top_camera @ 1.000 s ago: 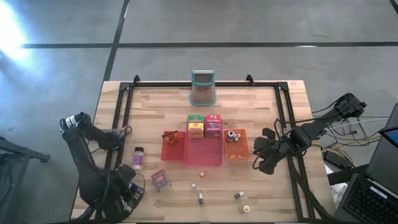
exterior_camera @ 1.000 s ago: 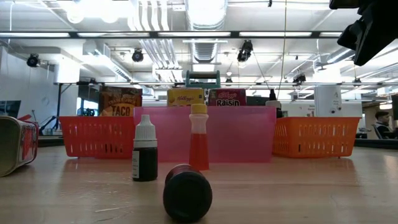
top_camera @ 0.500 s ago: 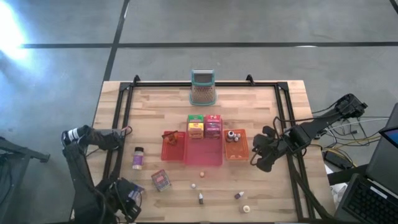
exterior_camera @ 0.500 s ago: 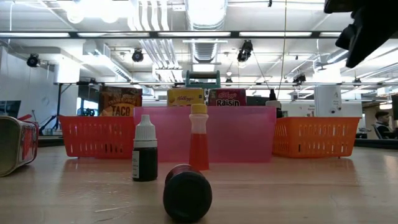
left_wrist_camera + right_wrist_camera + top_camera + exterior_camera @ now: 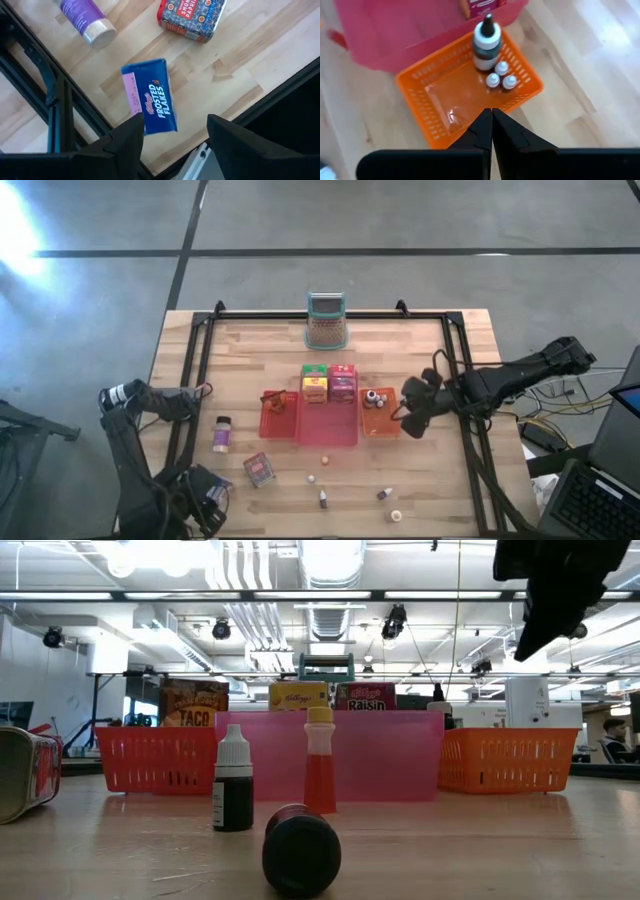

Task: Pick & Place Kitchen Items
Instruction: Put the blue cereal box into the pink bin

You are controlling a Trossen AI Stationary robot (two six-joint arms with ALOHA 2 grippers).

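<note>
Room is tight at the near-left table corner: left gripper (image 5: 172,131) hangs there, fingers parted and empty, over a blue Frosted Flakes box (image 5: 151,96) lying flat just inside the edge, a purple bottle (image 5: 82,18) and paprika tin (image 5: 192,17) nearby. Right gripper (image 5: 491,116), pinched shut and empty, hovers beside the orange tray (image 5: 527,72), which holds small bottles (image 5: 497,75).

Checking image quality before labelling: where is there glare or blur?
High view: floor glare at upper left. Low view: bright ceiling lights; the near dark bottle is soft. Right wrist view: the orange basket and surroundings look soft.
</note>
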